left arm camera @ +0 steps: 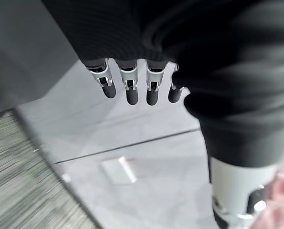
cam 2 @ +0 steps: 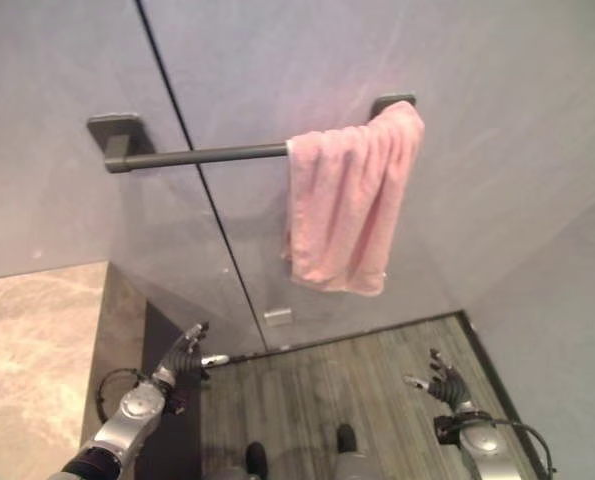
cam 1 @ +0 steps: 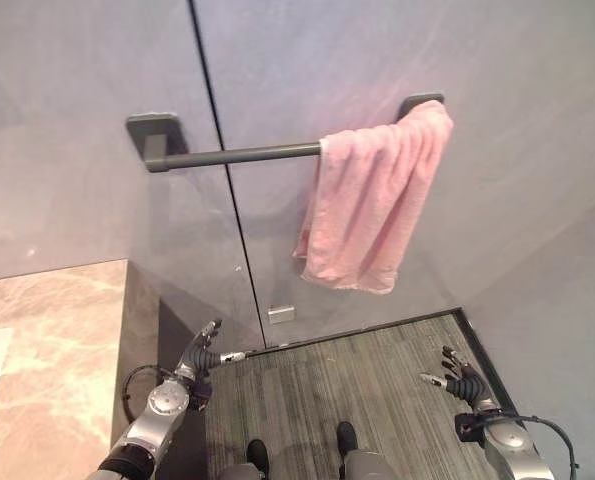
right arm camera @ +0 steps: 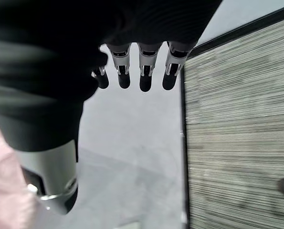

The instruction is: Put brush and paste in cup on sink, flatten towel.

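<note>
From the left eye view, a pink towel [cam 1: 372,200] hangs bunched at the right end of a dark towel bar [cam 1: 239,154] fixed to the grey wall [cam 1: 87,60]; most of the bar to its left is bare. The towel's lower edge is uneven and sits well above the striped floor [cam 1: 347,375]. A marble countertop [cam 1: 42,350] fills the near left, its right edge dropping beside the left hand [cam 1: 201,350], which is held low with fingers spread loosely and nothing in it. The right hand [cam 1: 460,378] floats over the floor's right side near the dark skirting strip, fingers also splayed and empty. A small pale plate [cam 1: 281,313] sits low on the wall between them. No cup, brush or paste can be made out.

The right eye view gives the same layout: towel [cam 2: 347,195] crowded against the right bracket, open floor between both hands.

In the left wrist view, the fingers [left arm camera: 131,88] hang straight and relaxed, holding nothing, the wall plate [left arm camera: 119,170] beyond them and a pink edge of towel [left arm camera: 275,210] at one corner.

In the right wrist view, the fingers [right arm camera: 145,71] are likewise extended and empty, over the line where wall meets floor; pink towel [right arm camera: 5,191] shows at the frame's corner.
</note>
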